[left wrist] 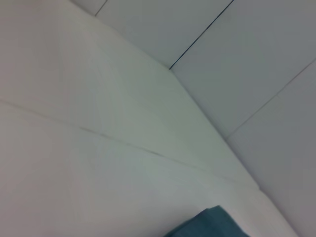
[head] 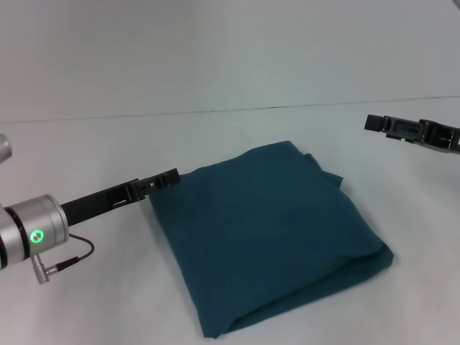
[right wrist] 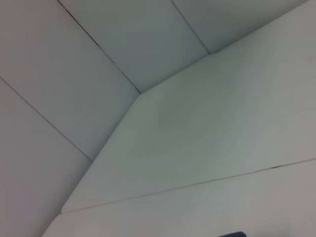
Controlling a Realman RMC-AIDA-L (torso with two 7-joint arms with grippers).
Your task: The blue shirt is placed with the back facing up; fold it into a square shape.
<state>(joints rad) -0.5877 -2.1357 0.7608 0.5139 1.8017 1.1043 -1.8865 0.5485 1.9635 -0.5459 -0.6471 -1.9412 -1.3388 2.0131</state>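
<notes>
Shirt [head: 269, 233] lies folded into a rough square, plain side up, in the middle of the white tabletop [head: 86, 302]. Left end effector [head: 164, 179] sits at the shirt's far left corner, and whether its fingers are apart or together cannot be told. Right end effector [head: 377, 123] hovers well off beyond the shirt's right side, its state likewise unclear.

The blue shirt [head: 269, 237] lies folded into a thick, roughly square bundle on the white table [head: 86, 309]. Plain dark teal fabric faces up. Its layered edges show along the near side.
</notes>
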